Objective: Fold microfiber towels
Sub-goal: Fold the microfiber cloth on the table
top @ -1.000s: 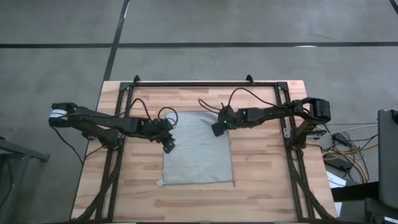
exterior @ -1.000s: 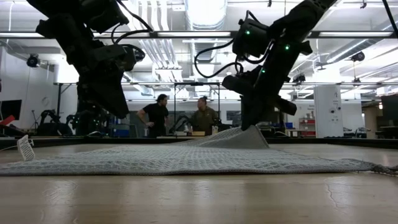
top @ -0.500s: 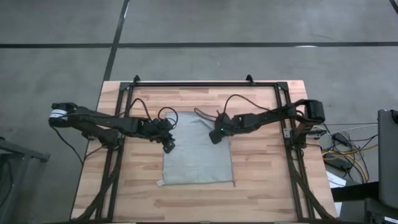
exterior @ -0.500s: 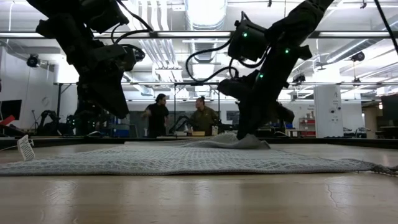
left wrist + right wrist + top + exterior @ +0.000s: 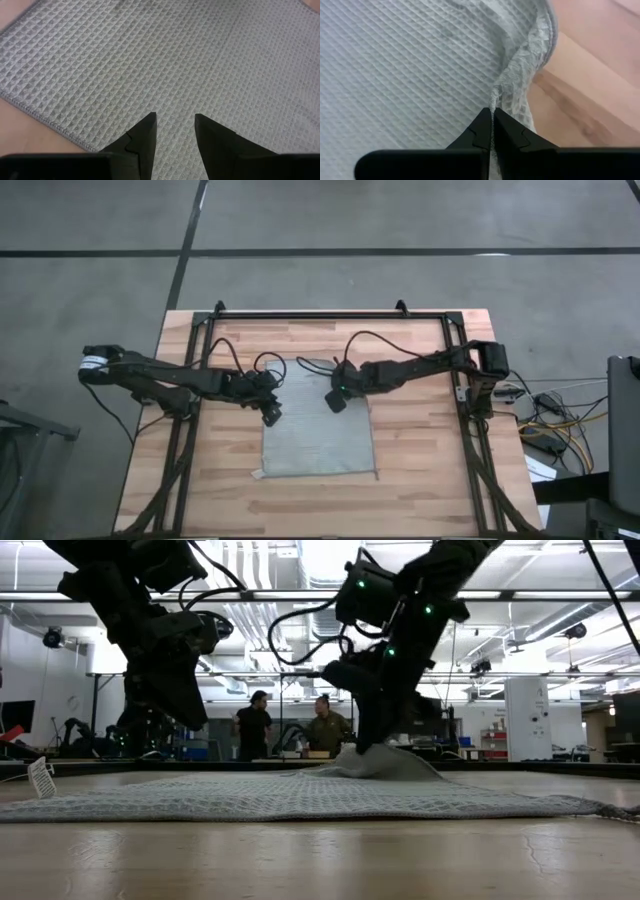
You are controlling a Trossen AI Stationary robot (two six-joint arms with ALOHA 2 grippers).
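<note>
Right hand (image 5: 337, 399) pinched shut on the towel's (image 5: 318, 442) far right corner, remaining cloth lying nearward; left hand (image 5: 271, 414) part-open, empty, at its left edge

**Right arm stretched inward and clamped, left arm poised with fingers apart**

The right arm reaches from its side toward the table's middle, its right gripper (image 5: 337, 402) low with both fingers (image 5: 482, 131) pressed together on a pinched edge of the towel (image 5: 318, 442). The left arm extends from the opposite side, its left gripper (image 5: 272, 416) hanging above the towel's left border, fingers (image 5: 143, 136) parted and holding nothing.
</note>
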